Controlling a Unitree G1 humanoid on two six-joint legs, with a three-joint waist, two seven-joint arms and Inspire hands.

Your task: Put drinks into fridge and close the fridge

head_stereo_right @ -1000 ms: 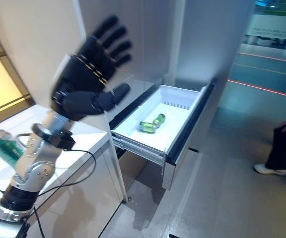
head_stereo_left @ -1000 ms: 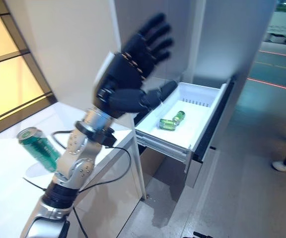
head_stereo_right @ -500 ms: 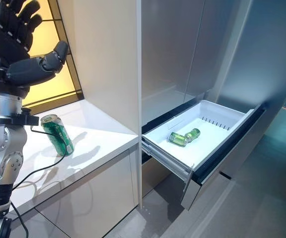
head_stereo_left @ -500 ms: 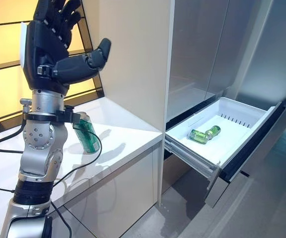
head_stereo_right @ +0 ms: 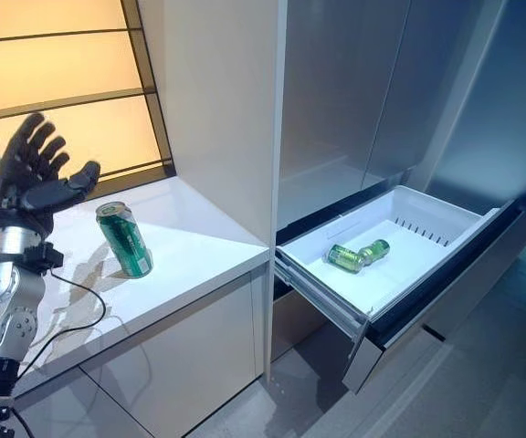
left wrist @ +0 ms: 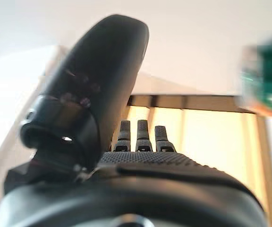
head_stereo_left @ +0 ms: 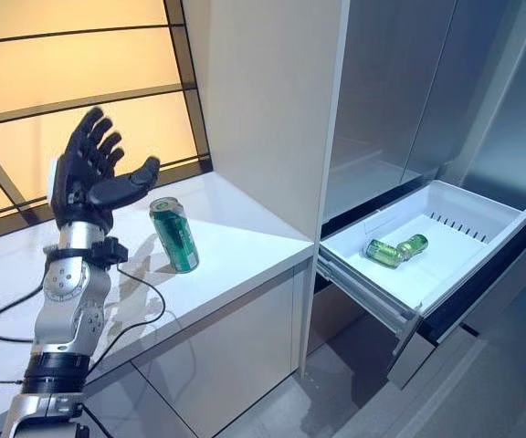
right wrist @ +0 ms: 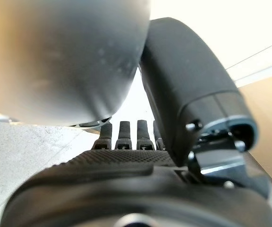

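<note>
A green can [head_stereo_left: 174, 235] stands upright on the white counter [head_stereo_left: 245, 246]. My left hand [head_stereo_left: 85, 187] is open and empty, raised above the counter a little to the left of the can, thumb toward it, not touching. The can shows past the hand in the left wrist view [left wrist: 268, 80]. The fridge's white drawer [head_stereo_left: 482, 203] is pulled out at the right, with green drinks [head_stereo_left: 395, 251] lying on their sides in it. My right hand [right wrist: 126, 161] shows in its wrist view with fingers straight and holds nothing.
Tall silver fridge doors [head_stereo_left: 409, 82] rise above the open drawer. A cream cabinet wall [head_stereo_left: 263, 100] stands between the counter and the fridge. A lit amber panel with dark bars [head_stereo_left: 62, 91] backs the counter. Grey floor [head_stereo_left: 336, 401] lies below the drawer.
The camera has swung toward the counter. My left hand has come down from high by the drawer to the counter, left of the can, still open.
</note>
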